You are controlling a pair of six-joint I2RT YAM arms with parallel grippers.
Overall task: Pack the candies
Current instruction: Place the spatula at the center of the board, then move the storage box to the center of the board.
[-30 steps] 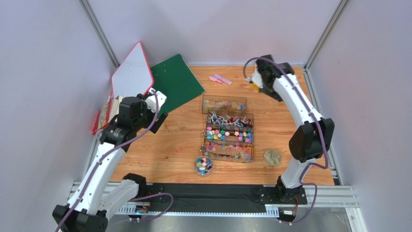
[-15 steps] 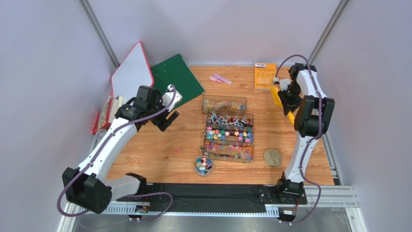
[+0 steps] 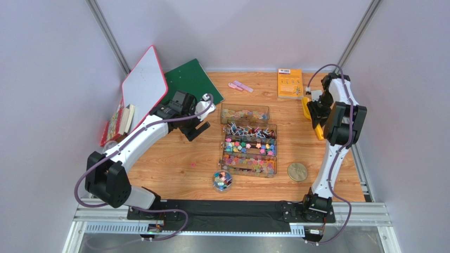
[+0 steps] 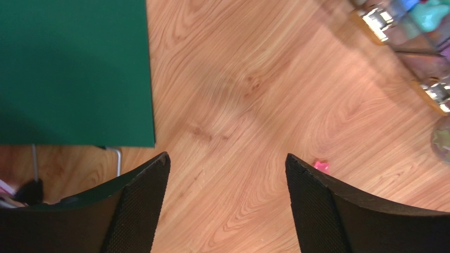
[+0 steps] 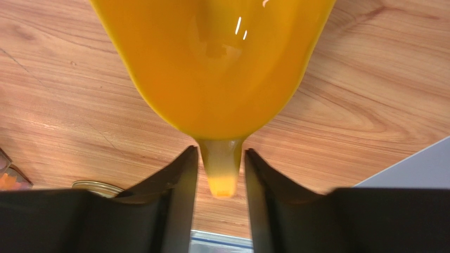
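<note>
Between my left fingers [image 3: 195, 128], spread wide, bare counter [image 4: 237, 105] lies open below. The green board [image 4: 74, 68] bounds that room on the left and the candy boxes [image 3: 248, 142] block the right. One stray candy [image 4: 320, 166] sits just beside a fingertip. My right fingers [image 5: 187, 174] have no spare gap: the scoop [image 5: 211, 63] handle fills it (touching or a hair apart, I cannot tell), and its bowl walls off everything ahead. The wall [image 5: 412, 163] is close on the right. The lid [image 3: 297, 171] lies well apart, nearer my bases.
</note>
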